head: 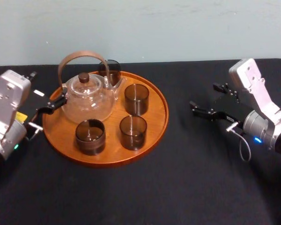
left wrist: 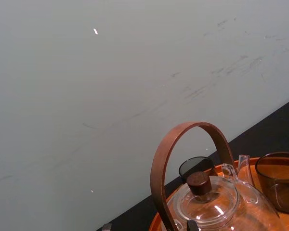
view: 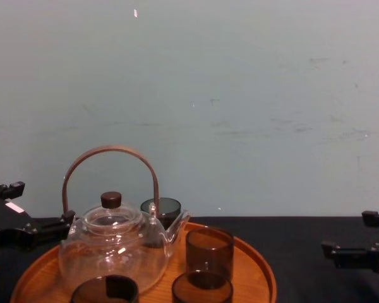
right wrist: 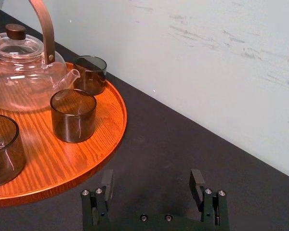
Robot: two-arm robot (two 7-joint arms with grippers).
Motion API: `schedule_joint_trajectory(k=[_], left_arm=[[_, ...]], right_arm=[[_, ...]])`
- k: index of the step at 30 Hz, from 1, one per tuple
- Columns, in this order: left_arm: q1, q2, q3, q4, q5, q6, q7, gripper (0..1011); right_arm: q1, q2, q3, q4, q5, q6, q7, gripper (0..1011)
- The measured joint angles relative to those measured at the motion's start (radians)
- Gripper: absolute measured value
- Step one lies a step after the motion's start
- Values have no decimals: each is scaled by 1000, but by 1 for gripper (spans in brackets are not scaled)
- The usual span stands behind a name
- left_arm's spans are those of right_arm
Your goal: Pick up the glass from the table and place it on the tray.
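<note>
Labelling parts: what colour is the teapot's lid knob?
Dark brown; the lid knob shows best in left wrist view.

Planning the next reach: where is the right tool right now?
In the head view the right tool hangs open and empty over the table on the robot's right, apart from the tray and the nearest glass on it.

Staged test bench, black-cloth table [head: 187, 183], bare scuffed pale wall [head: 178, 28] behind

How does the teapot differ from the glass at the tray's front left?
The teapot is clear, the glass smoky dark. The teapot is wider and taller, with lid, spout and arched brown handle; the glass is a plain open cylinder. Both stand upright on the tray.
</note>
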Motion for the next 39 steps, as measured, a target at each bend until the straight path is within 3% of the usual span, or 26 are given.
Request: schedule_joint_trajectory(k=[39], left_arm=[[0,0,0,0,0,0,0,1010]], right_arm=[[1,3,-3,-4,1,2,4,1002]])
